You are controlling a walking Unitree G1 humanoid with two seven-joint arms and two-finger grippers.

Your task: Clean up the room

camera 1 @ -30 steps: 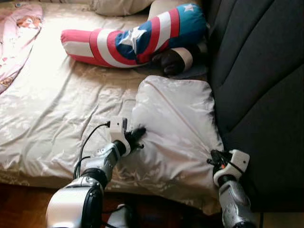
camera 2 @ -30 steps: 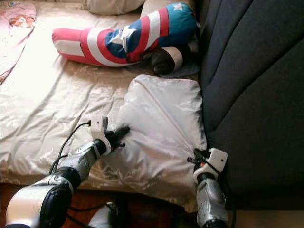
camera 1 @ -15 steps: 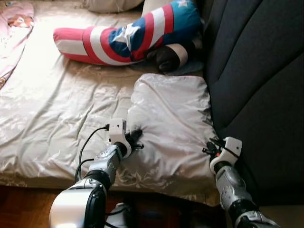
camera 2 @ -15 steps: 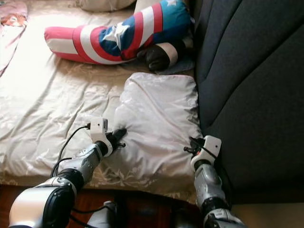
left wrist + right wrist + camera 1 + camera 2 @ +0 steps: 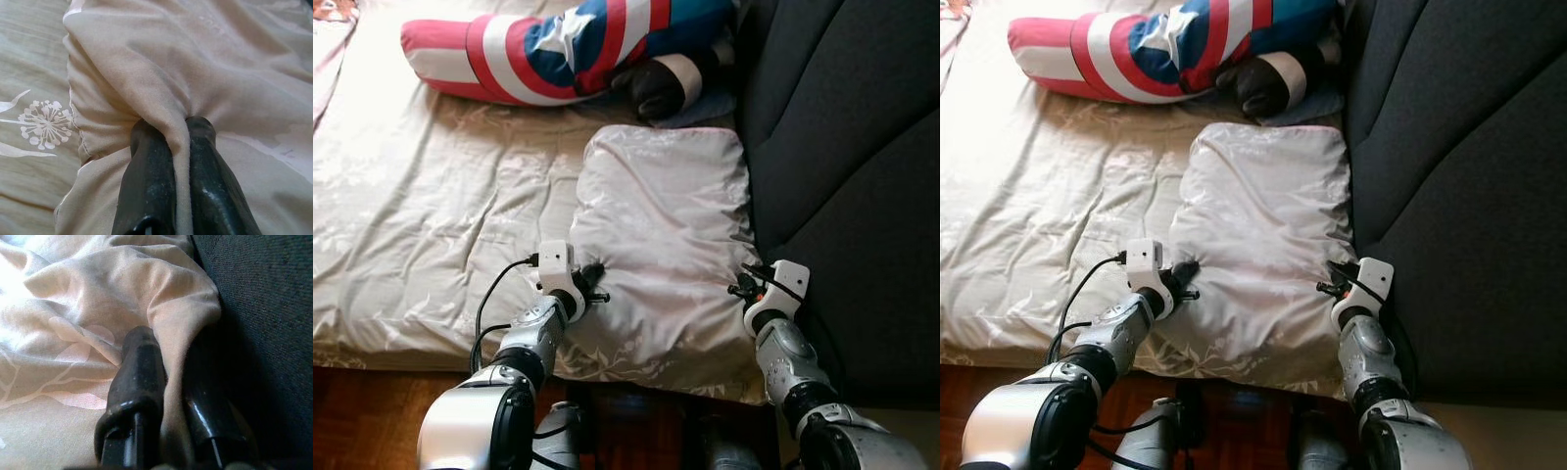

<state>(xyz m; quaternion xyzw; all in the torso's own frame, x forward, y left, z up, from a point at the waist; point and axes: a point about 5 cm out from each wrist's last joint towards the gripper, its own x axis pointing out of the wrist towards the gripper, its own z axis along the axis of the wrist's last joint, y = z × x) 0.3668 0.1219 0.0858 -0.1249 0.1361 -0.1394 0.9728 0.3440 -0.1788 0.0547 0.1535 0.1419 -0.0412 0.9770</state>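
Satiny square pillow pinched between left end effector and right end effector

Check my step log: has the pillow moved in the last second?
Yes. The pillow, pinched by the left gripper and right gripper, has settled flatter, and its near edge overhangs the mattress front less.

A pale cream pillow lies on beige floral bedding, beside a red-white-blue starred cushion.

pillow on bed, beside headboard.
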